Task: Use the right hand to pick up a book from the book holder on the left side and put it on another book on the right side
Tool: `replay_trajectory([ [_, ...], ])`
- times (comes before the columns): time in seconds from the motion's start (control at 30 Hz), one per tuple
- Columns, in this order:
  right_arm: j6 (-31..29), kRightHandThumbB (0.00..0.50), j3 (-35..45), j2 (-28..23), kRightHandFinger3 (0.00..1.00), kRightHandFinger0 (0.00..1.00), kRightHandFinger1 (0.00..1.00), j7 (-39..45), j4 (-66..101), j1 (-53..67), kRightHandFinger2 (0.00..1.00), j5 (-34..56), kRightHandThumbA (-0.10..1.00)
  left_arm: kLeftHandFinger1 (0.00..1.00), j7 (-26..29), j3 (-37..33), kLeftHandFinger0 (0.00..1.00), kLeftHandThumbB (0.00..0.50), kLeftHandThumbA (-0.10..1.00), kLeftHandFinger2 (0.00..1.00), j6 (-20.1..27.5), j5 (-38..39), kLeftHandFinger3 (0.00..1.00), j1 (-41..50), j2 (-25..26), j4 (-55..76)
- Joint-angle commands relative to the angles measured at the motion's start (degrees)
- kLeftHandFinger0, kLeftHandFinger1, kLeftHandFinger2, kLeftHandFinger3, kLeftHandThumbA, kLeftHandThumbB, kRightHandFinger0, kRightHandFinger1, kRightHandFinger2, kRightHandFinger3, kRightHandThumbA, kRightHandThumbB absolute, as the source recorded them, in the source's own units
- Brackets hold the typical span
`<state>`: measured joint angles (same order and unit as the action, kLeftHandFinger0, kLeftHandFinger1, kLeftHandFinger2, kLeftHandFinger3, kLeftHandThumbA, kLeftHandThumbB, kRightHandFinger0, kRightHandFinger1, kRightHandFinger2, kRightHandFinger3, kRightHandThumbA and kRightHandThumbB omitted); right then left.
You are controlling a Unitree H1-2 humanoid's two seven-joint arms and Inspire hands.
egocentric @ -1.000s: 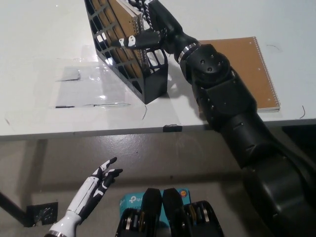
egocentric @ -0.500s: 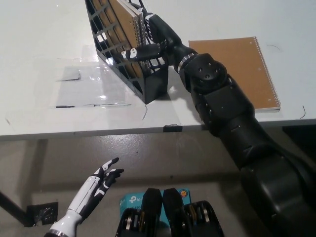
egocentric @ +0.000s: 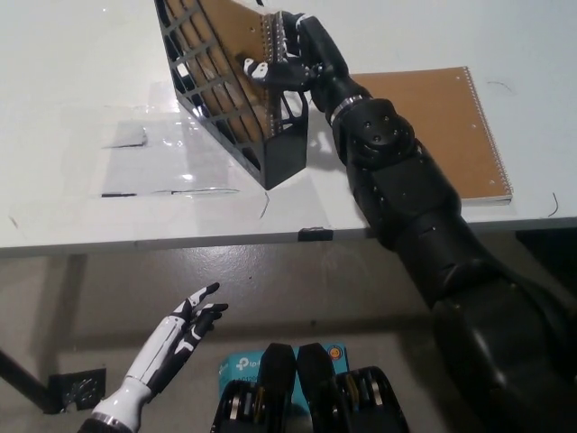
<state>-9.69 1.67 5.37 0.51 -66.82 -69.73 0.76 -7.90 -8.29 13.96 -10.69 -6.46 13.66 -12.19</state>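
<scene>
A black lattice book holder [egocentric: 225, 108] stands on the white table [egocentric: 108, 81], left of centre. A brown spiral-bound book [egocentric: 242, 41] rises tilted out of its top. My black right hand [egocentric: 293, 59] is shut on that book's spiral edge. A second brown spiral book [egocentric: 451, 126] lies flat on the table to the right, partly covered by my right arm. My white left hand [egocentric: 180, 336] rests open below the table edge at the lower left.
A clear plastic sheet [egocentric: 153, 153] lies flat on the table left of the holder. The table's front edge [egocentric: 180, 236] runs across the middle of the picture, with grey floor below it.
The right hand has closed on the book and moved down; the book still stands in the holder. The left hand has hardly moved.
</scene>
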Motion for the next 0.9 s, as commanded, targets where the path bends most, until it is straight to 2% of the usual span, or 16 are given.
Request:
replay_trajectory([
  [0.0,-2.4,0.182,1.9,1.2,0.26,0.0,0.09,-2.9,1.9,-5.3,0.38,1.9,0.2,0.83,-1.3,-0.1,0.82,0.217,1.0,0.81,-0.1,0.1,0.96,-1.3,0.9,1.3],
  [0.07,-2.6,0.169,2.8,1.4,0.23,0.0,0.07,-3.3,1.8,-5.4,0.36,2.5,0.21,0.81,-1.3,-0.1,0.81,0.204,1.0,0.81,0.2,0.1,0.95,-1.3,1.0,1.3],
  [0.1,-2.6,0.178,3.8,1.6,0.23,0.0,0.07,-3.2,1.6,-5.6,0.38,3.5,0.25,0.8,-1.4,-0.1,0.81,0.195,1.0,0.8,0.0,0.1,0.95,-1.5,1.0,1.4],
  [0.23,-3.0,0.197,5.3,1.6,0.19,0.0,0.1,-3.1,0.9,-6.0,0.43,4.1,0.25,0.78,-1.2,-0.3,0.79,0.168,1.0,0.79,1.1,-0.6,0.95,-2.1,1.1,0.9],
  [0.3,-3.0,0.189,6.3,1.7,0.18,0.0,0.12,-2.9,0.7,-6.2,0.47,4.9,0.11,0.77,-1.3,-0.3,0.78,0.155,1.0,0.79,1.4,-0.5,0.95,-2.2,1.1,0.7],
  [0.33,-3.2,0.18,6.8,1.8,0.2,0.0,0.17,-2.7,0.6,-6.3,0.53,5.3,-0.05,0.77,-1.3,-0.3,0.77,0.151,1.0,0.78,1.6,-0.5,0.95,-2.2,1.1,0.6],
  [0.37,-3.3,0.172,7.3,1.8,0.24,0.0,0.18,-2.5,0.4,-6.4,0.55,5.7,-0.09,0.76,-1.3,-0.4,0.77,0.151,1.0,0.78,1.7,-0.4,0.94,-2.3,1.0,0.4],
  [0.4,-3.1,0.144,8.4,2.0,0.4,0.0,0.23,-2.0,0.3,-6.6,0.62,7.0,-0.1,0.76,-1.3,-0.4,0.77,0.163,1.0,0.78,1.7,-0.6,0.95,-2.3,1.1,0.4],
  [0.43,-1.1,0.107,11.2,2.2,0.58,0.0,0.29,-0.2,0.2,-7.2,0.75,10.3,-0.1,0.76,-1.2,-0.4,0.76,0.17,1.0,0.78,1.7,-0.5,0.94,-2.2,1.0,0.4],
  [0.47,0.6,0.114,14.3,2.6,0.7,0.0,0.33,1.7,0.4,-7.7,0.75,14.0,-0.1,0.76,-1.1,-0.3,0.76,0.168,1.0,0.78,1.5,-0.6,0.94,-2.2,1.0,0.6],
  [0.5,4.0,0.101,18.4,3.0,0.77,0.0,0.36,2.6,1.4,-8.5,0.78,18.5,-0.1,0.75,-1.2,-0.3,0.75,0.159,1.0,0.77,1.7,-0.5,0.94,-2.2,1.0,0.7],
  [0.53,6.4,0.105,21.3,3.2,0.78,0.0,0.35,3.5,1.9,-9.1,0.78,21.6,-0.1,0.74,-1.2,-0.3,0.74,0.157,1.0,0.77,1.9,-0.4,0.94,-2.3,0.9,0.5],
  [0.57,8.3,0.079,23.2,3.1,0.86,0.0,0.35,4.5,2.5,-9.7,0.8,23.8,-0.1,0.74,-1.1,-0.4,0.73,0.161,1.0,0.77,2.1,-0.6,0.95,-2.4,1.0,0.3],
  [0.63,11.6,0.09,26.8,2.9,1.0,0.0,0.31,4.4,3.6,-11.2,0.78,26.8,-0.1,0.73,-1.1,-0.6,0.72,0.155,1.0,0.77,2.9,-1.1,0.95,-2.9,1.3,-0.2],
  [0.7,13.5,0.08,28.8,2.8,1.0,0.0,0.29,4.9,4.6,-11.9,0.79,28.4,-0.1,0.73,-1.1,-0.7,0.72,0.153,1.0,0.78,3.1,-1.3,0.95,-3.1,1.4,-0.3],
  [0.87,18.2,0.111,33.4,1.7,1.0,0.0,0.24,3.9,7.0,-15.1,0.73,32.2,-0.1,0.71,-1.1,-0.9,0.7,0.138,1.0,0.77,4.4,-1.0,0.95,-3.6,1.5,-0.8],
])
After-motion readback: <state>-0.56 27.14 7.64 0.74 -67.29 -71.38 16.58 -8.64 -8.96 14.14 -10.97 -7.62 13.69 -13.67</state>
